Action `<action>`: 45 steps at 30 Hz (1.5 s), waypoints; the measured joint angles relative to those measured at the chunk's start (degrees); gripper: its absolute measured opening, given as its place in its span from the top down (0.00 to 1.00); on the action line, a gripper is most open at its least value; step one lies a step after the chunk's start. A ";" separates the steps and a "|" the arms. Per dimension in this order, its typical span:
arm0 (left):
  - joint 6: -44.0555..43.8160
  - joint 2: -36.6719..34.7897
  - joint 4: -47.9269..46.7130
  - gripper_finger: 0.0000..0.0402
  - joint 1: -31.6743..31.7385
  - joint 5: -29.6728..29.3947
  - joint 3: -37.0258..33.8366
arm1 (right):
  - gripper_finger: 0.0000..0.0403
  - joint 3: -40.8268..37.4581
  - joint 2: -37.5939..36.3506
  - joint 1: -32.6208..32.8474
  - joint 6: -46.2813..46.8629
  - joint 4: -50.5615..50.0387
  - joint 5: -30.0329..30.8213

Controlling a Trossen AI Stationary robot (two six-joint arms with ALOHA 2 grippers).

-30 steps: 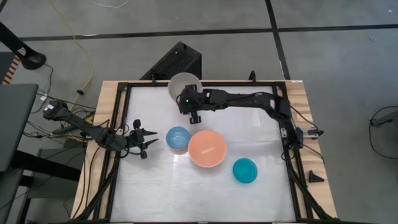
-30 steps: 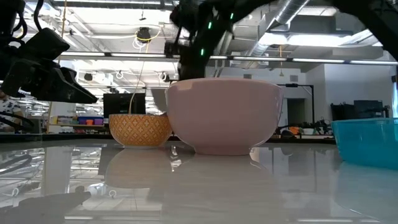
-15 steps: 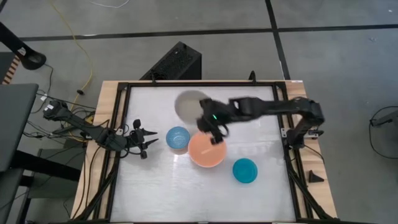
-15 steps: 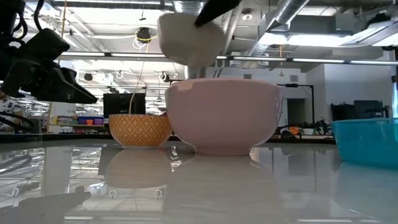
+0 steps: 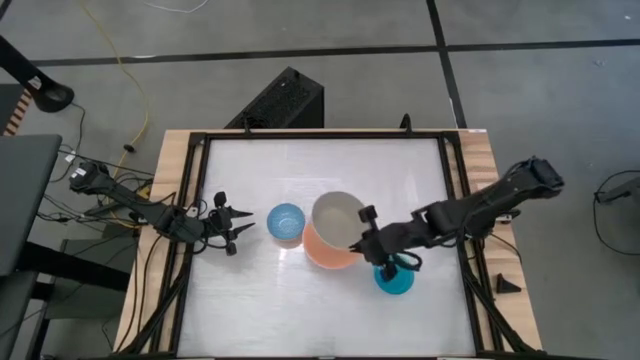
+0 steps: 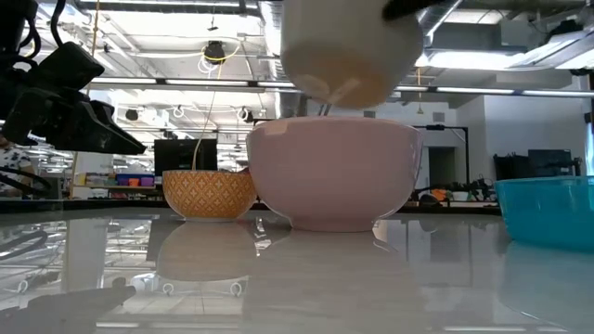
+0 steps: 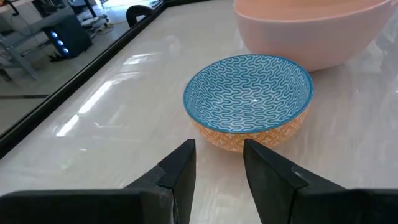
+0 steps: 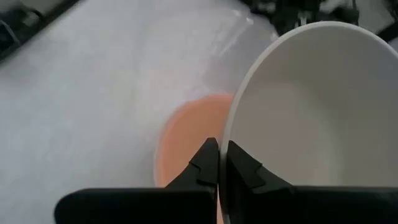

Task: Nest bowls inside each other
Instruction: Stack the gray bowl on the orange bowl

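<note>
Left claw [image 5: 238, 224] hovers open above the counter [image 5: 260, 300], just left of the light blue bowl [image 5: 286, 222]. Right claw [image 5: 362, 238] pinches the rim of the cream bowl [image 5: 336, 219], held above the salmon bowl [image 5: 330, 255]. Recommendation: centre it, level it, lower before releasing.

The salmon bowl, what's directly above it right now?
The cream bowl, pinched by its rim in the right gripper, hangs above the salmon bowl, hiding most of its inside.
</note>
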 joint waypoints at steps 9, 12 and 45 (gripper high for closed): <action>0.00 0.00 0.03 0.69 -0.01 -0.05 0.00 | 0.92 -0.37 7.02 1.67 1.27 2.94 -0.05; 0.00 0.00 0.04 0.69 0.01 -0.07 0.00 | 0.92 -0.28 9.01 1.63 1.30 3.11 -0.01; 0.00 0.00 0.07 0.69 0.00 -0.04 0.00 | 0.84 -0.21 11.31 -1.44 3.95 2.91 -3.76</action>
